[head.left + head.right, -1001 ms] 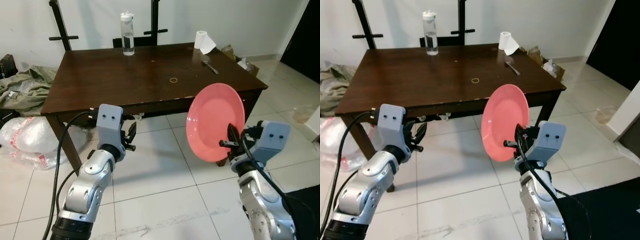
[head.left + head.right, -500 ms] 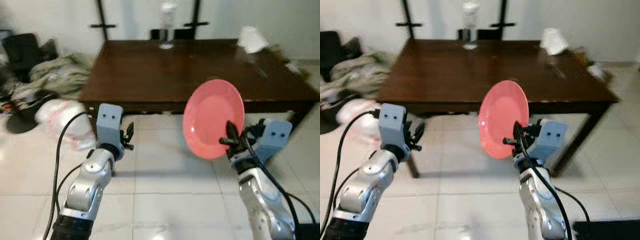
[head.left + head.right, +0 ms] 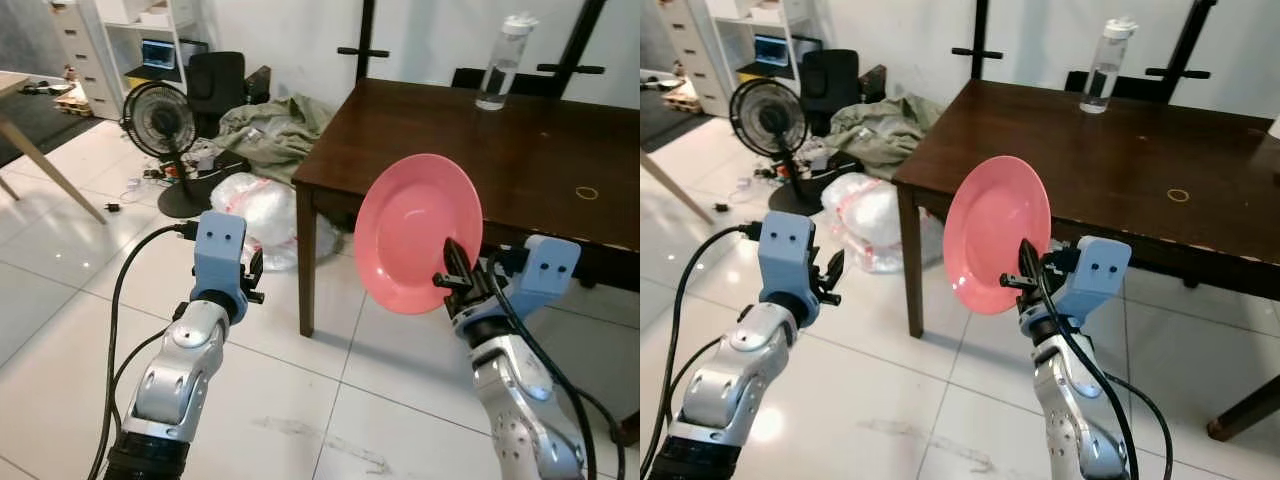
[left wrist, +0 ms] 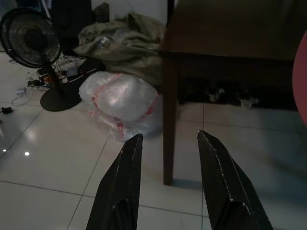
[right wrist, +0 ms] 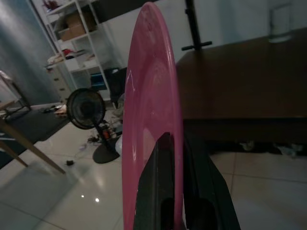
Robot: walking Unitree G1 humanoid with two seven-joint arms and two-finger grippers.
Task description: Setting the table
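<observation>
— Right hand (image 3: 452,282), what's it doing?
— Its black fingers are clamped on the lower rim of the pink plate (image 3: 415,232), which stands on edge in the air, in front of the near corner of the dark wooden bench (image 3: 520,140).
— And the left hand (image 4: 168,143)?
— Raised over the tiled floor (image 3: 90,260), fingers spread, holding nothing.
— Anything on the bench?
— A clear water bottle (image 3: 500,62) at the far edge. A fan (image 3: 160,125) and a plastic-wrapped bundle (image 3: 262,215) sit on the floor beside it.
</observation>
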